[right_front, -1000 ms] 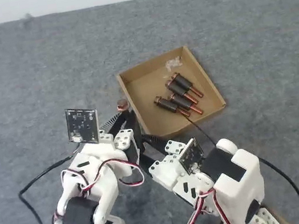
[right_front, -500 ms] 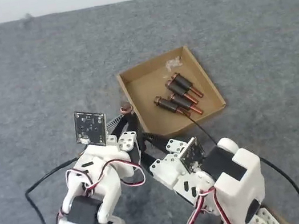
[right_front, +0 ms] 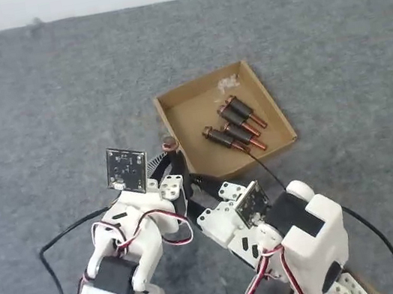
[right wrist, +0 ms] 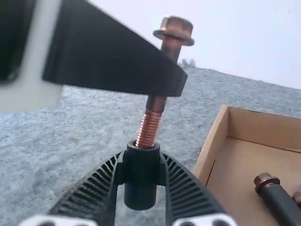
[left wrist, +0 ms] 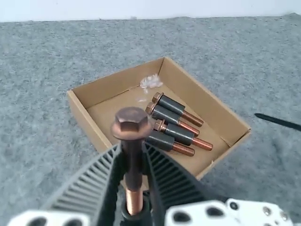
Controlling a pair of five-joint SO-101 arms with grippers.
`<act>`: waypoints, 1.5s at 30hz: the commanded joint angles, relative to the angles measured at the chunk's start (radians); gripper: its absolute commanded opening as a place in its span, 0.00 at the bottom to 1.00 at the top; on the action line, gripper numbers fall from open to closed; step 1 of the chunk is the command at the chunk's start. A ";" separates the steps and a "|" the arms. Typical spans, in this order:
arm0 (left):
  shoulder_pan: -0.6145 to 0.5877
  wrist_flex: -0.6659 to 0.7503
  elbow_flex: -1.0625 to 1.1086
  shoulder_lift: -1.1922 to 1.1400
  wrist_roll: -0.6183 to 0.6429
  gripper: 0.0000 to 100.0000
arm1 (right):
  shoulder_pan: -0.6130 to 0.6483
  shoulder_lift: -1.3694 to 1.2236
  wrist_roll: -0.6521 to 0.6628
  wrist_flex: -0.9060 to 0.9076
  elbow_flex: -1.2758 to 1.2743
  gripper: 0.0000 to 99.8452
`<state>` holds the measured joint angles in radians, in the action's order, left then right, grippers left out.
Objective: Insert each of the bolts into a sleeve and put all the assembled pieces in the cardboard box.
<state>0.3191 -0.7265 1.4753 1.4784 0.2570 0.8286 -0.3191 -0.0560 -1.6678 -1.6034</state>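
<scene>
The left gripper (left wrist: 132, 151) is clenched on the shank of a copper-coloured hex-head bolt (left wrist: 132, 126), and the right gripper (right wrist: 142, 160) grasps a short black cylindrical sleeve (right wrist: 140, 186) whose mouth meets the bolt's threaded tip. In the overhead frame the pair sits near centre, just left of the open brown cardboard box (right_front: 192, 111), where finished bolt-and-sleeve pieces (right_front: 235, 131) already lie. Insertion seems to be the step in hand; next the bolt likely needs pushing straight along its axis, then carrying rightward over the box wall.
</scene>
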 commanded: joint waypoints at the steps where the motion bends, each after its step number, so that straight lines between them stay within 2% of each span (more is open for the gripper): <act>1: -0.005 0.032 -0.005 0.017 -0.005 0.01 | -0.039 0.047 0.015 -0.005 -0.026 0.01; 14: -0.006 0.041 0.056 0.025 -0.005 0.01 | -0.044 0.050 0.015 -0.005 -0.026 0.01; 20: -0.009 0.157 0.125 0.026 -0.005 0.01 | -0.045 0.045 0.017 -0.004 -0.026 0.01; 31: -0.006 0.130 0.127 0.026 -0.012 0.01 | -0.082 0.051 0.017 -0.001 -0.025 0.01; 34: 0.002 0.086 0.124 0.026 -0.063 0.02 | -0.082 0.051 0.017 -0.001 -0.025 0.01; 39: 0.000 0.081 0.127 0.026 -0.077 0.06 | -0.087 0.051 0.017 -0.005 -0.023 0.01; 45: 0.000 0.055 0.151 0.026 -0.081 0.06 | -0.088 0.051 0.017 -0.005 -0.023 0.01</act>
<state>0.3253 -0.6421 1.6134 1.4922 0.1941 0.7687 -0.3207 -0.0529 -1.6663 -1.6034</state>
